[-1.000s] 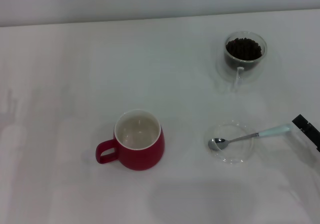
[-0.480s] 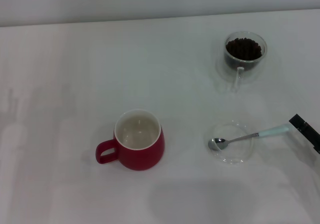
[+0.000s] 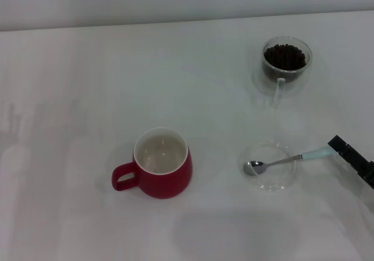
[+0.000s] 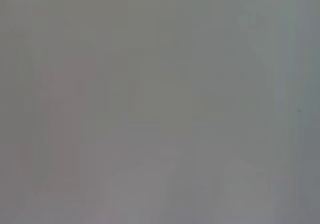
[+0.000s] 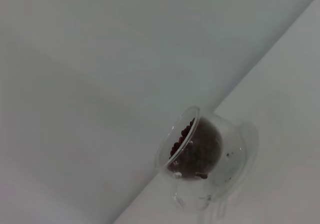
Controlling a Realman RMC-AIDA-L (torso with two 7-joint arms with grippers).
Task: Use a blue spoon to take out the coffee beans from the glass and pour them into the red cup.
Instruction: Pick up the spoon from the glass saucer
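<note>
You are working pickup step: right gripper reaching at spoon handle tip, finger state cannot tell. Spoon lying on saucer. Beans sitting in glass, cup empty. Next: pinching handle.

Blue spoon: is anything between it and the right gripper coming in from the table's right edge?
Nothing visible. The right gripper sits right at the pale handle end of the blue spoon, which lies across the clear saucer.
</note>
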